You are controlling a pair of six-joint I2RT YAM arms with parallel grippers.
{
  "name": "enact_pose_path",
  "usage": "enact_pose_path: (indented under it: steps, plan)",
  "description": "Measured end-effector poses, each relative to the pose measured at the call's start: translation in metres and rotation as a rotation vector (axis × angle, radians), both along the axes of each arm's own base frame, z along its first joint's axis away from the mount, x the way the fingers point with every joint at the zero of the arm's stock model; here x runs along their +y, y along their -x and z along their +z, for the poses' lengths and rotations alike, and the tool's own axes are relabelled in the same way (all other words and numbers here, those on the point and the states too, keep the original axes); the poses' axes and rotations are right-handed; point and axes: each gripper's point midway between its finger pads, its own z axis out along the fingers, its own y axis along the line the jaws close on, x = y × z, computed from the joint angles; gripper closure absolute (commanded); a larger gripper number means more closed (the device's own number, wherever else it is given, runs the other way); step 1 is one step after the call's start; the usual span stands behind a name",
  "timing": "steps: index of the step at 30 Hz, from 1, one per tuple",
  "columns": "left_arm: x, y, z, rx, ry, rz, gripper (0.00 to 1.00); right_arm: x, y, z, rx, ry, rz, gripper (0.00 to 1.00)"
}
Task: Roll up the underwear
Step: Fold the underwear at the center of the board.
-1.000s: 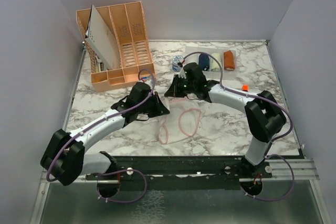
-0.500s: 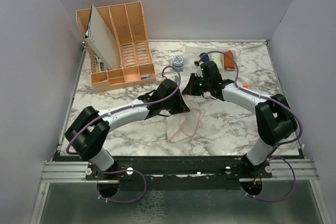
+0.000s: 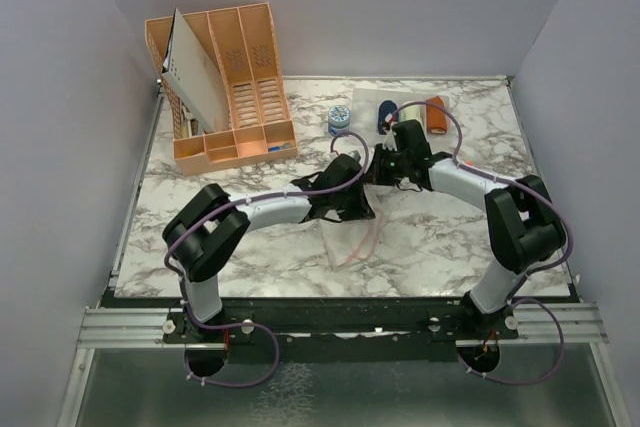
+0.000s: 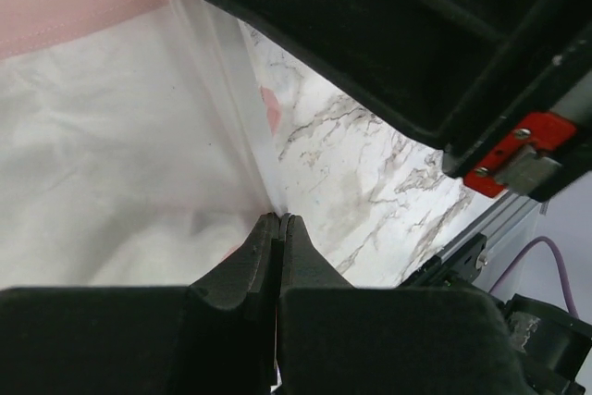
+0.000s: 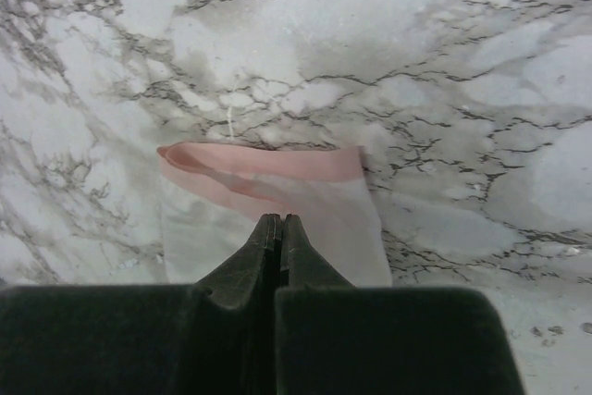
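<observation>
**Three briefs look rolled, the pale one not yet**

Top view: the left gripper [image 3: 356, 209] and right gripper [image 3: 378, 169] meet near the middle of the marble table [image 3: 450, 237]; the whitish-pink brief [image 3: 352, 243] trails from under them toward the near edge, loose and open, its pink edging forming a loop; nothing about it is coiled. By the far edge the navy brief [image 3: 386, 115] lies as a compact bundle beside a light green and a rust-orange bundle [image 3: 436, 114]; all three look rolled already, so most of the job seems finished. A small round tub [image 3: 339, 121] stands near them; an orange organiser [image 3: 235, 67] fills the far left corner.

Left wrist view: the jaws are pressed together, and folds of the whitish-pink brief [image 4: 111, 164] run straight into their tips, so they appear to pinch its edge; bare table [image 4: 370, 182] shows to the right.

Right wrist view: these jaws are also closed tight, apparently on the whitish-pink brief [image 5: 342, 228]; its pink waistband lies just beyond the tips, with table [image 5: 416, 71] all around.

Left to do, by my judgement: lay this brief flat, roll it, and set it down.
</observation>
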Motion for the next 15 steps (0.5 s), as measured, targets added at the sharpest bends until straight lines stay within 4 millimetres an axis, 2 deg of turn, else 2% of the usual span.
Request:
enact_pose_path:
  steps: [3,6,9,11,15]
  plan:
    - [-0.005,-0.004,-0.002,0.0,0.0,-0.001,1.0,-0.007,-0.003,-0.008,0.001,0.03,-0.011,0.98]
    - [-0.011,-0.007,-0.001,-0.004,0.005,-0.004,0.99,-0.011,-0.005,-0.018,0.006,0.058,-0.009,0.9]
    - [-0.017,-0.011,-0.001,-0.011,0.006,-0.012,0.87,-0.012,-0.007,-0.029,0.018,0.084,-0.002,0.82]
    - [-0.021,-0.01,-0.004,-0.005,0.004,-0.023,0.74,-0.013,-0.008,-0.034,0.022,0.099,0.002,0.77]
    - [-0.025,0.0,-0.008,0.015,0.009,-0.067,0.56,-0.018,-0.017,-0.03,0.001,0.137,-0.004,0.7]
